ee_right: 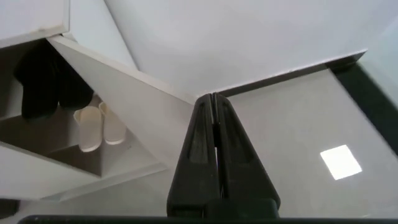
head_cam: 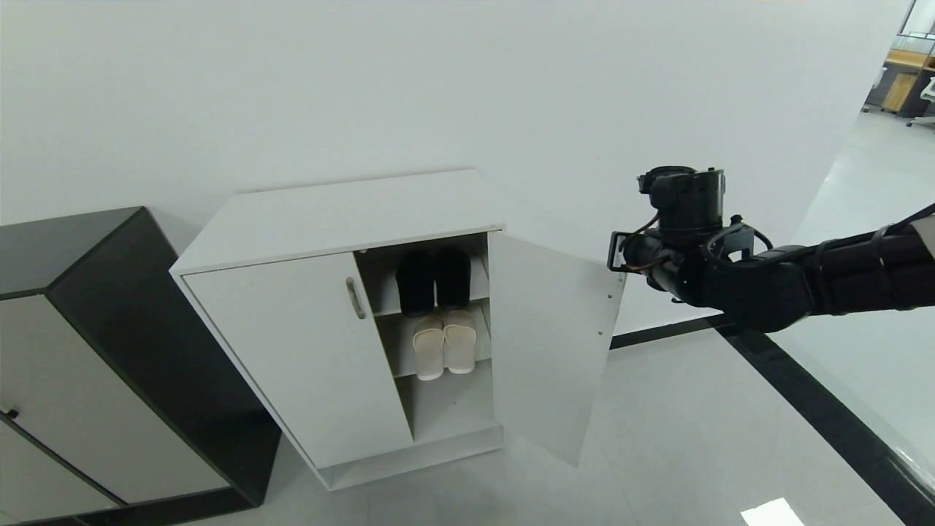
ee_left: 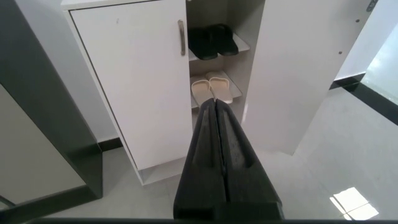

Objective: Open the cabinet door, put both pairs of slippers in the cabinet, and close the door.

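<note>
The black slippers [head_cam: 434,281] are seen on the top shelf of the white cabinet [head_cam: 321,212] and the cream slippers [head_cam: 444,343] just below, with the right door [head_cam: 551,343] swung open. In the wrist views the left gripper [ee_left: 216,109] and right gripper [ee_right: 214,99] are shown pressed together, empty; in the head view a black cabinet [head_cam: 109,321] is seen at left.

In the cabinet [head_cam: 329,212], black slippers [head_cam: 434,280] and cream slippers [head_cam: 443,342] block the upper shelves [head_cam: 480,291]; the bottom compartment [head_cam: 449,409] offers room.
</note>
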You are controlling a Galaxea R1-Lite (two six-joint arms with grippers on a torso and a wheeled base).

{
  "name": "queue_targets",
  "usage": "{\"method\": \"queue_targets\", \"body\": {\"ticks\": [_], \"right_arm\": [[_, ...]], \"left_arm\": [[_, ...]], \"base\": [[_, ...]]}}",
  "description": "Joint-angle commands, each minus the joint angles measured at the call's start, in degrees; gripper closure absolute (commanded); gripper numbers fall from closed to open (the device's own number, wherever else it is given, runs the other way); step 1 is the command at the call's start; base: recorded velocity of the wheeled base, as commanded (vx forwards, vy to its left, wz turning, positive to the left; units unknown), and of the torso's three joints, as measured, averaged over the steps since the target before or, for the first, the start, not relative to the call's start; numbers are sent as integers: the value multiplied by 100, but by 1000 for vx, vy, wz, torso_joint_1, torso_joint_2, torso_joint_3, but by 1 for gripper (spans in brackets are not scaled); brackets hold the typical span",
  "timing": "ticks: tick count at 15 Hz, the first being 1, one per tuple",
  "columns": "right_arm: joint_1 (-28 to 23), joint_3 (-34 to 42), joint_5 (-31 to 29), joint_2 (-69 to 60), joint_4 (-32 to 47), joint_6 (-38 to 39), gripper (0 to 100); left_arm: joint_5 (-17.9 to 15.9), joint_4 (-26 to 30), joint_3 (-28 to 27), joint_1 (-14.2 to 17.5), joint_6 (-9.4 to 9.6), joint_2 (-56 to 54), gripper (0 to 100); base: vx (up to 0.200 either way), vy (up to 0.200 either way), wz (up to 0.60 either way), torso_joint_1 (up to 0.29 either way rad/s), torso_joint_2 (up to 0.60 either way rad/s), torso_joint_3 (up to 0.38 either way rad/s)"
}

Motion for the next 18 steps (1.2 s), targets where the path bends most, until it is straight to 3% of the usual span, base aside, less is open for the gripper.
{"method": "queue_targets", "body": {"ticks": [1, 18], "right_arm": [[-73, -235, 58, 335, 74, 65, 100], [-275, -912, 41, 1196, 56, 56, 100]], "left_arm": [[-2, 0, 0, -2, 2, -1, 100], [-2, 0, 0, -2, 2, -1, 100]], "base": [[0, 0, 0, 0, 0, 0], [0, 0, 0, 0, 0, 0]]}}
